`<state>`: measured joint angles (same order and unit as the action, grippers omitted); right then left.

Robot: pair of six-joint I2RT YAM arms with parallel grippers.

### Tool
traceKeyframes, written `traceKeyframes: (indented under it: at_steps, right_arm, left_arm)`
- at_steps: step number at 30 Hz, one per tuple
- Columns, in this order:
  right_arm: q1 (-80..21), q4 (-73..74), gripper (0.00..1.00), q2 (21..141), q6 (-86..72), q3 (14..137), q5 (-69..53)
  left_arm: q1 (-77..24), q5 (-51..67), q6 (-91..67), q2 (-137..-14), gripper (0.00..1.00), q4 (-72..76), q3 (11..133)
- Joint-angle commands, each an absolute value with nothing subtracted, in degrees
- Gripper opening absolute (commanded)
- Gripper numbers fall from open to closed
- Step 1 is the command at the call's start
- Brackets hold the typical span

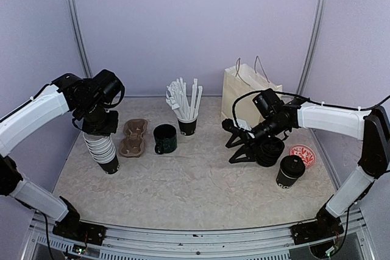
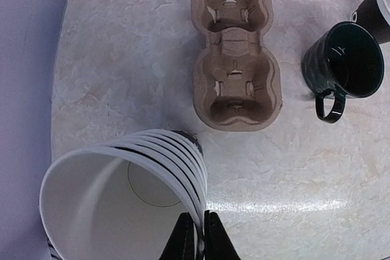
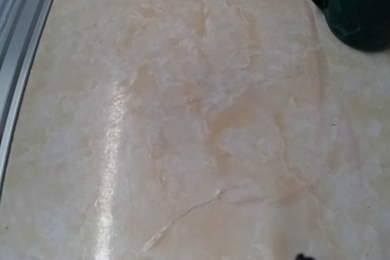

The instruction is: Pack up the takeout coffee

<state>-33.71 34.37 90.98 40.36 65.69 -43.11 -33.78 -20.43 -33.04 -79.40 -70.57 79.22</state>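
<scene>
A leaning stack of black paper takeout cups (image 1: 105, 150) with white inner walls stands at the left of the table. My left gripper (image 1: 99, 129) reaches down onto it from above. In the left wrist view its jaws (image 2: 201, 216) are shut on the rim of the top cup (image 2: 122, 193), one finger inside and one outside. Another takeout cup (image 1: 290, 172) with a black lid stands at the right. My right gripper (image 1: 231, 144) hovers open left of a round black pile of lids (image 1: 270, 151), holding nothing. Its fingers barely show in the right wrist view.
A brown pulp cup carrier (image 1: 134, 137) (image 2: 234, 53) lies just right of the stack, then a dark glossy mug (image 1: 164, 138) (image 2: 344, 62) (image 3: 359, 4). A black cup of white straws (image 1: 187, 120) and a cream paper bag (image 1: 247, 92) stand at the back. A red round disc (image 1: 302, 155) lies far right.
</scene>
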Motion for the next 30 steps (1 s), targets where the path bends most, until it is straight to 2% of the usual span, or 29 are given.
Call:
traceKeyframes:
  at_steps: [1,7,11,16,30]
  right_arm:
    - [-34.4,34.5,0.69,91.7,40.0,65.5,-43.7]
    - [-34.5,34.5,0.69,91.8,40.1,65.5,-43.9]
    - [-34.7,34.7,0.69,92.2,40.3,65.8,-44.3]
    - [-35.2,35.7,0.69,92.6,40.4,66.3,-44.8]
    - [-35.2,36.9,0.68,92.7,41.2,67.1,-45.8]
  left_arm:
    - [-33.4,-21.6,-32.9,-79.6,0.08,-71.8,80.9]
    - [-33.2,-23.9,-32.9,-79.8,0.00,-73.7,83.7]
    - [-32.5,-35.0,-34.4,-82.2,0.00,-78.2,87.8]
    - [-32.5,-22.4,-30.6,-85.1,0.00,-73.2,90.0]
    - [-31.9,-31.9,-33.3,-86.2,0.00,-78.3,97.9]
